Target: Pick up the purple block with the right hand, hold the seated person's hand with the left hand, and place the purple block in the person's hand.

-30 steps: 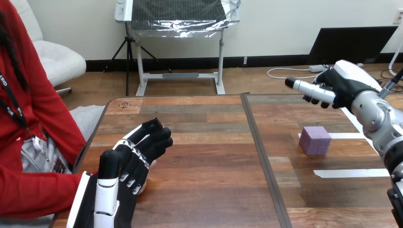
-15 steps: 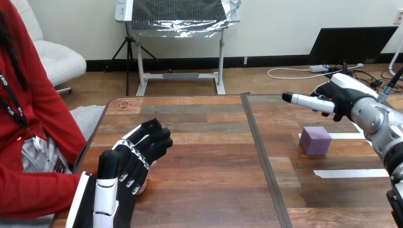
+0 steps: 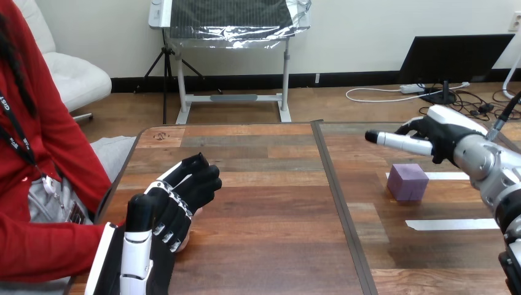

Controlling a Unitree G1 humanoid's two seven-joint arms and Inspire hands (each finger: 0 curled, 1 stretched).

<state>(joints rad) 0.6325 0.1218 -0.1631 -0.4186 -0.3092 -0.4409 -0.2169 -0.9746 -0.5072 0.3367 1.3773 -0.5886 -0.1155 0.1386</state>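
A: Where does the purple block lie from your right hand?
B: On the table, just below that hand and nearer you. The hand is released and empty, so lower it and draw back. Your left hand is well apart; its grasp I cannot tell.

Our left hand covers nearly all of the person's hand; we cannot tell whether it grips. The right edge cuts off our right arm.

Wood-grain brown table — white tape strips, purple block, black-and-white left robot hand, red sleeve
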